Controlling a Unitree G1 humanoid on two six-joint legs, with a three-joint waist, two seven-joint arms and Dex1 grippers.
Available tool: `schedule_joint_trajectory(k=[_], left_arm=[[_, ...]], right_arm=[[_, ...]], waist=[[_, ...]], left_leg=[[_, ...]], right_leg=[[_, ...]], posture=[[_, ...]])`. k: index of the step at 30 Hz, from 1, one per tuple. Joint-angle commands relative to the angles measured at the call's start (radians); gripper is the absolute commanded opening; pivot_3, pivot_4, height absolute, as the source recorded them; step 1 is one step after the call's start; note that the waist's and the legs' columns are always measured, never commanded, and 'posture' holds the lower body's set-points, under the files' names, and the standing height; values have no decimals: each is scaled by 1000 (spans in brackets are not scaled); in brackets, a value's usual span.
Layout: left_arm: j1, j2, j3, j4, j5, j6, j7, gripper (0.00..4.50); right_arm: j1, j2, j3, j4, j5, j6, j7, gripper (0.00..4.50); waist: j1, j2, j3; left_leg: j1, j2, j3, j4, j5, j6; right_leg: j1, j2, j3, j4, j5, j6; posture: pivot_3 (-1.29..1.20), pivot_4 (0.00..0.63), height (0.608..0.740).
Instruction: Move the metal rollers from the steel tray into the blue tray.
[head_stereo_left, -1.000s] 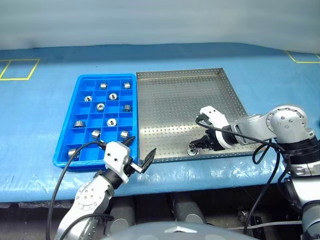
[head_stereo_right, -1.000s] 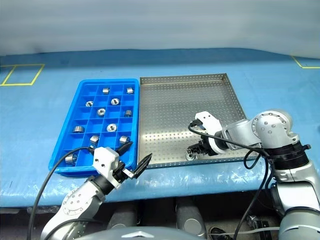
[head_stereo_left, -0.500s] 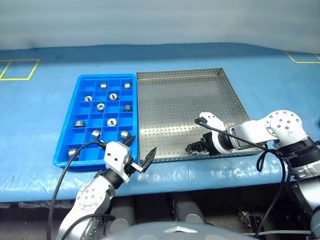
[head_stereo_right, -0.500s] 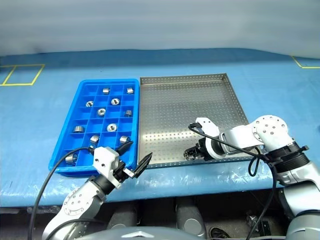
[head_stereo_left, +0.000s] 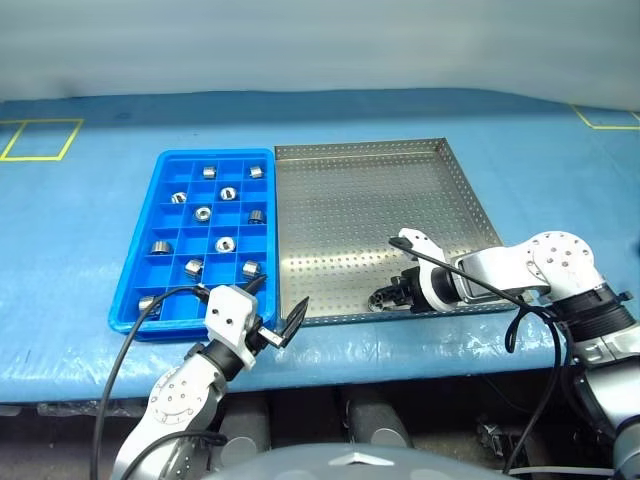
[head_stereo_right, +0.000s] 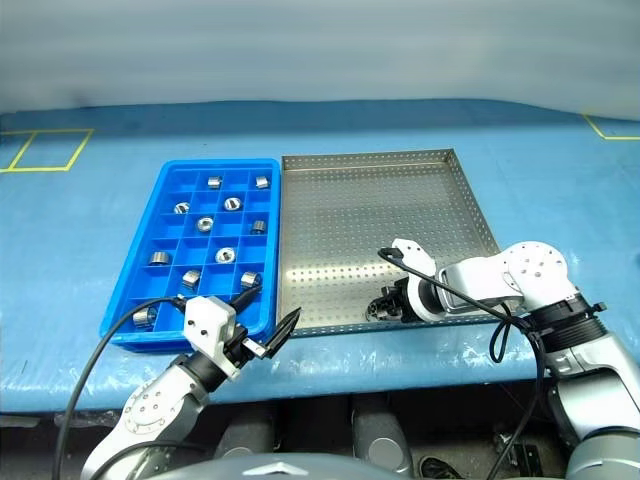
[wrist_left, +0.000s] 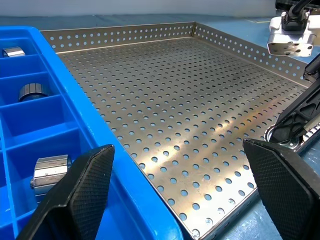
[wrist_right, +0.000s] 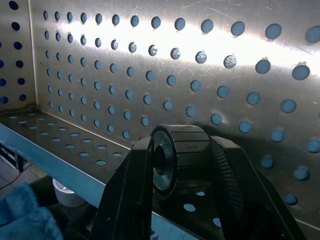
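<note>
Rollers sit in two places. Eleven metal rollers (head_stereo_left: 225, 244) lie in the blue tray (head_stereo_left: 135, 301), spread one to a compartment over its grid, and one last roller (wrist_right: 176, 158) is in the steel tray (head_stereo_left: 360, 200), close to that tray's near rim and a little right of its middle.

That last roller is in the right hand (wrist_right: 180, 175). In the right wrist view its two black fingers (wrist_right: 127, 195) press against the roller from either side, with the hollow end of the cylinder turned toward one finger, so the hand is closed on it. The roller is low over the perforated floor, just beside the near wall; I cannot tell whether it touches the floor. From the head views the right hand (head_stereo_left: 385, 296) points down and toward the blue tray, its arm reaching in over the steel tray's near right corner.

The left hand (head_stereo_left: 275, 310) hangs low over the front of the table (head_stereo_left: 80, 210), near the place where the two trays meet. Its fingers are spread wide with nothing between them. In its wrist view one fingertip (wrist_left: 82, 187) stands before the blue tray's wall and the other before the steel tray's near wall.

The two trays lie side by side and touching, the blue one on the robot's left, on the blue cover of the table.
</note>
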Motion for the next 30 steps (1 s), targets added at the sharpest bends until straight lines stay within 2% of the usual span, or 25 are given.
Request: schedule_joint_trajectory(k=[1, 4, 10, 14, 20, 25, 30], left_arm=[[-3, 3, -1, -54, 6, -14, 2, 4500], [-1, 2, -5, -53, 7, -17, 5, 4500], [1, 0, 13, -59, 9, -22, 20, 4500], [-2, -13, 38, -70, 21, -32, 55, 4500], [29, -45, 167, -130, 38, -36, 137, 4500], [130, -55, 211, -200, 45, -41, 153, 4500], [284, -81, 214, -270, 68, -75, 179, 4500]], right_arm=[[-27, -19, 5, 5, 6, 22, 9, 1258], [-34, -1, -2, -14, 6, 5, 13, 1258], [-124, 117, -96, -97, -59, -125, 52, 1258], [-179, 176, -102, -163, -267, -130, 165, 1258], [-235, 289, -8, -259, -685, -223, 460, 1258], [-237, 380, 97, -266, -1013, -414, 701, 1258], [-226, 483, 156, -206, -1210, -532, 874, 1258]], waist=[[4, 0, 0], [9, 0, 0], [5, 2, 1], [22, 2, 1], [46, 2, 1], [67, 2, 1], [105, 2, 1]], left_leg=[[0, 0, 0, 0, 0, 0], [-1, 0, 0, 0, -1, 1], [-1, 1, 1, 0, -1, 1], [-2, 1, 0, 0, -1, 2], [-7, 1, 0, -1, -1, 2], [-7, 1, 0, -3, -1, 2], [-7, 1, 1, -3, -1, 2]], right_leg=[[0, 0, 0, 0, 0, 0], [0, 0, 0, -1, 0, 0], [-2, 1, 0, 0, 0, 0], [-2, 0, -1, -1, 0, 0], [-8, 0, -1, 0, 0, 0], [-9, 0, -2, 0, 0, -1], [-10, 0, -2, 0, -1, -2]], posture=[[105, 150, 740], [114, 150, 740], [130, 150, 740], [141, 150, 740], [233, 150, 740], [308, 150, 740], [414, 150, 740]])
